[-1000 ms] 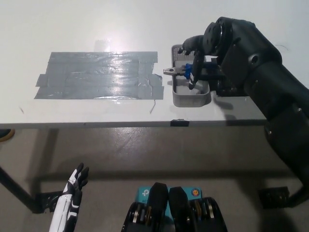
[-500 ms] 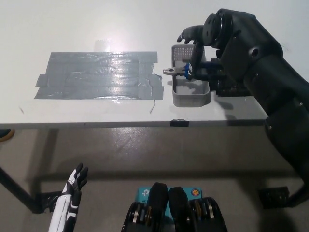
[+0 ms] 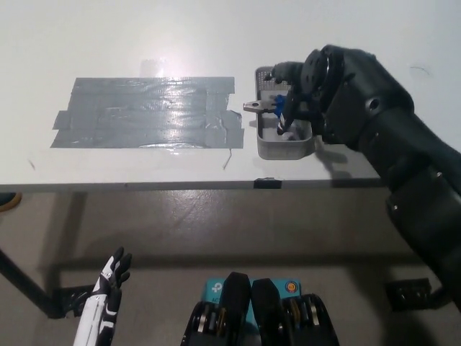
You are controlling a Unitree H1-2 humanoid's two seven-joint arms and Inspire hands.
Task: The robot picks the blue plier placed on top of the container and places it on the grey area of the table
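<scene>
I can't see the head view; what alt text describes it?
The black right hand hovers open over blue pliers lying across a grey container, beside a grey taped area on a white table. The white left hand hangs below.

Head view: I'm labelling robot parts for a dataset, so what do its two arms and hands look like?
The right arm is bulky, matte black, with rounded shell segments and a black right hand. The left hand is slim and white with dark fingertips and black markings.

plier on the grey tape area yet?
No, the blue plier lies across the container, under the right hand, beside the grey area.
</scene>
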